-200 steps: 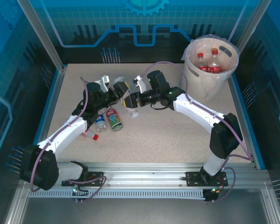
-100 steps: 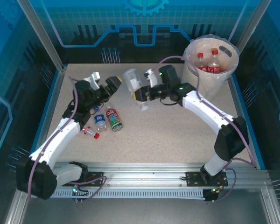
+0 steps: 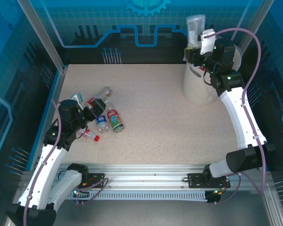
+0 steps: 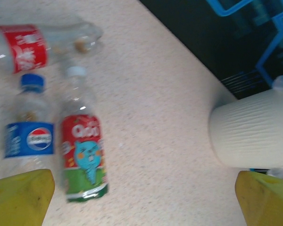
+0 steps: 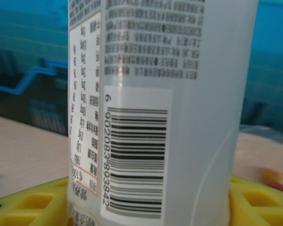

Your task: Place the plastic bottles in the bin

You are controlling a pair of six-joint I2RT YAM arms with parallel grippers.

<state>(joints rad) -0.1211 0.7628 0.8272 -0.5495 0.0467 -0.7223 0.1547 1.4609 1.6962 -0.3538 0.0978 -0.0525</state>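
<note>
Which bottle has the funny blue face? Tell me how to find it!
Look at the left side of the table, where a few bottles lie in a bunch. The cartoon-face bottle lies at the bunch's right edge, next to the blue-capped bottle. It alone wears a red and green label with a blue face.

Low left tool (image 4: 142, 197) agape; raised right tool (image 3: 199, 44) gripping bottle (image 3: 195, 26).

The bin (image 4: 254, 136) is dull white plastic with fine ribs down its side, and the table (image 3: 155, 113) under it is dull and speckled. The small bottles (image 4: 82, 150) lying well away from the bin are clear, shiny plastic; the tall bottle (image 5: 165, 94) above the bin has a smooth printed label.
</note>
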